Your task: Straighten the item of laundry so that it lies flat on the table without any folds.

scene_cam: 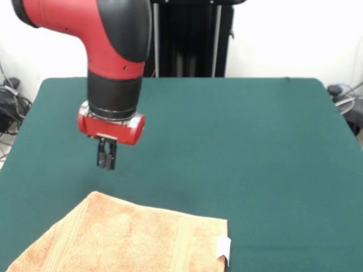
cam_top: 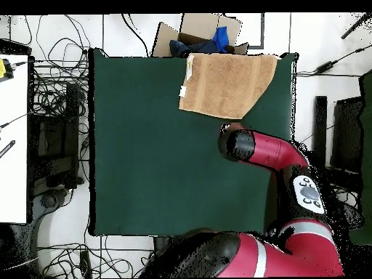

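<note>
The peach-orange towel (scene_cam: 130,241) lies on the green table (scene_cam: 238,141) at its near left edge, running out of the picture's bottom. It looks mostly spread, with a white tag (scene_cam: 224,249) on its right edge. In the overhead view the towel (cam_top: 229,83) sits at the table's (cam_top: 145,160) top right, its right side slanting inward. My gripper (scene_cam: 106,161) hangs above the bare cloth just behind the towel's far corner, apart from it, shut and empty. In the overhead view the arm (cam_top: 254,149) hides the gripper.
A cardboard box (cam_top: 190,38) holding blue cloth stands just past the table edge by the towel. Cables (cam_top: 58,109) and a white desk (cam_top: 14,138) lie along one side. The black pedestal (scene_cam: 190,39) stands behind the table.
</note>
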